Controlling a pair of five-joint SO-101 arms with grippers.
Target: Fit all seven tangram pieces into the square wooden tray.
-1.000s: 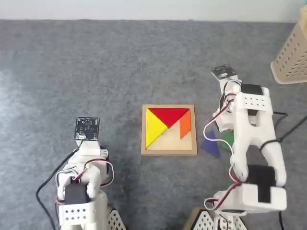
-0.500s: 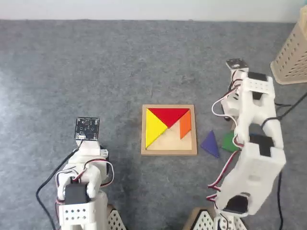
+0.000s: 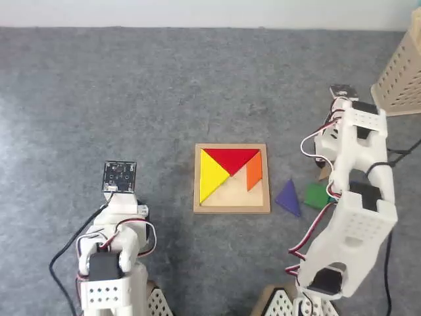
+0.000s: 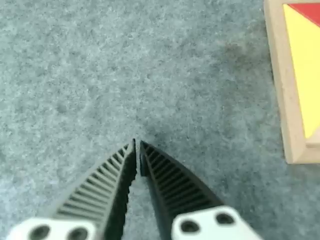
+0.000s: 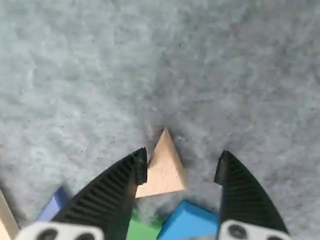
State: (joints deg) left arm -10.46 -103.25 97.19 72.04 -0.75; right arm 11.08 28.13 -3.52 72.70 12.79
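The square wooden tray (image 3: 231, 207) lies mid-table and holds a red triangle (image 3: 230, 158), a yellow triangle (image 3: 211, 176) and an orange piece (image 3: 254, 174). To its right lie a purple triangle (image 3: 288, 197) and a green piece (image 3: 316, 195). My right gripper (image 5: 182, 162) stands open just above the carpet, its jaws on either side of a plain wooden triangle (image 5: 162, 167). Close by are a blue piece (image 5: 187, 220), the green piece (image 5: 137, 227) and the purple triangle (image 5: 52, 205). My left gripper (image 4: 137, 146) is shut and empty, left of the tray (image 4: 280, 90).
A beige perforated basket (image 3: 401, 72) stands at the far right edge. The right arm (image 3: 352, 151) stretches over the loose pieces. Grey carpet covers the whole table, with open room behind and left of the tray.
The right arm has swung to the right and farther back, away from the tray, uncovering the purple triangle and green piece. The left arm has not moved.
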